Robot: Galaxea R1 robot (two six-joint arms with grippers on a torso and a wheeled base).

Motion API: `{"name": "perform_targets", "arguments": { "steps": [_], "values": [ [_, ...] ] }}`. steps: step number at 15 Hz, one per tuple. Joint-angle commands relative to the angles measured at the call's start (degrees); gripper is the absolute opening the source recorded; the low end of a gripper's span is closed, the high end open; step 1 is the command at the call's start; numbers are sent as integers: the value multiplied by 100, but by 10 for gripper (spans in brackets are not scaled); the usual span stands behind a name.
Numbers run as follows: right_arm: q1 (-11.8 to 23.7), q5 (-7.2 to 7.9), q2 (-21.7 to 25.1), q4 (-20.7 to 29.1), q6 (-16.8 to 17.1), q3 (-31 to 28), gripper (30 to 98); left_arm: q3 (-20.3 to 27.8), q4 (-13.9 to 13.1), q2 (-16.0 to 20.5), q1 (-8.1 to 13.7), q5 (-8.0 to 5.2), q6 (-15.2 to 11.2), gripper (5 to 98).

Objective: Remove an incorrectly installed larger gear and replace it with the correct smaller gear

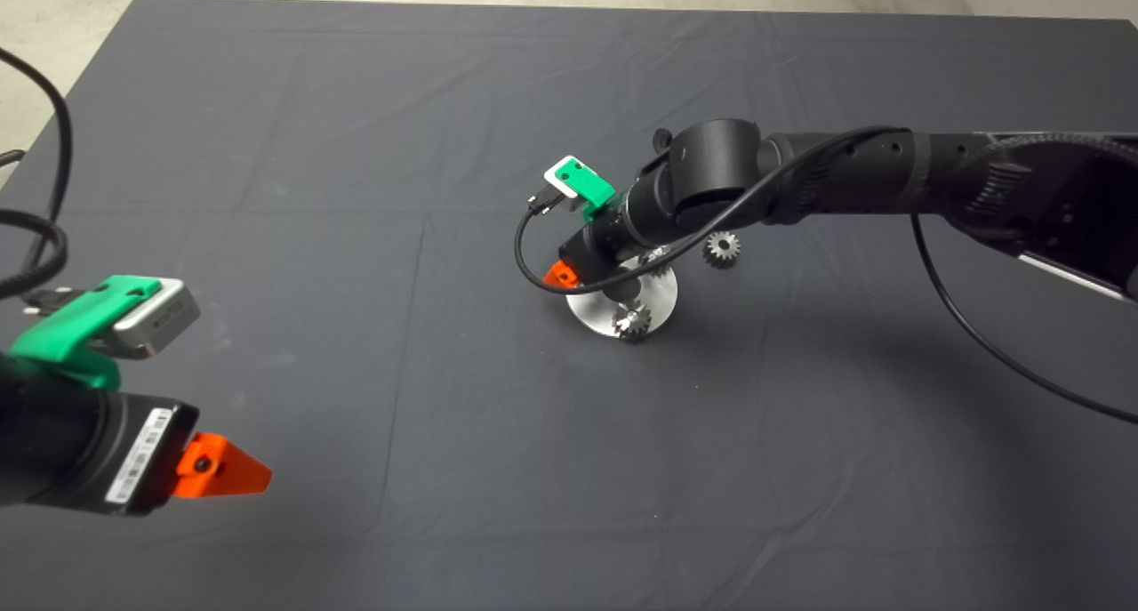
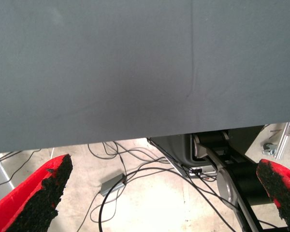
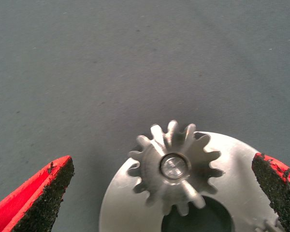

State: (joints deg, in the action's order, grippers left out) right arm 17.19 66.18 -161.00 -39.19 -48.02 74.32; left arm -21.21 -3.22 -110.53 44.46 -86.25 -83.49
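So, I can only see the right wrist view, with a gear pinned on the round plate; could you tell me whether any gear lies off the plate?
Observer: Yes, one smaller gear lies flat on the mat, just beyond the plate and apart from it.
Operator: Thank you. And where is the left hand?
Observer: The left hand hangs open at the mat's near left side, far from the plate.

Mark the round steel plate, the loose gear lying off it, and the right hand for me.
round steel plate [image 1: 594,313]: head view, bare face at its edge.
loose gear [image 1: 722,249]: head view, its centre, on the mat.
right hand [image 3: 164,193]: right wrist view, midway between its open fingertips.
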Motion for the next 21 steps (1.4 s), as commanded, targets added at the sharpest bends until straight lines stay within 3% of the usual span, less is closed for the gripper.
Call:
{"name": "perform_targets", "arguments": {
  "steps": [1, 9, 12, 14, 19, 21],
  "values": [
    [76, -9, -68, -159, 12, 20, 977, 84, -74, -17, 72, 2, 9, 981],
    [-97, -22, -77, -159, 12, 362, 977, 75, -74, 9, 72, -15, -18, 981],
    [-93, -251, -77, -159, 12, 362, 977, 75, -77, 9, 72, -15, -18, 981],
    [-93, -264, -137, -168, 29, 370, 977, 75, -82, 18, 72, -15, -18, 981],
    [-93, -255, -182, -238, 293, 371, 900, 75, -78, 53, 72, -15, -18, 981],
    [-101, -255, -191, -238, 317, 371, 898, 75, -76, 44, 72, -15, -18, 981]
  ]
}}
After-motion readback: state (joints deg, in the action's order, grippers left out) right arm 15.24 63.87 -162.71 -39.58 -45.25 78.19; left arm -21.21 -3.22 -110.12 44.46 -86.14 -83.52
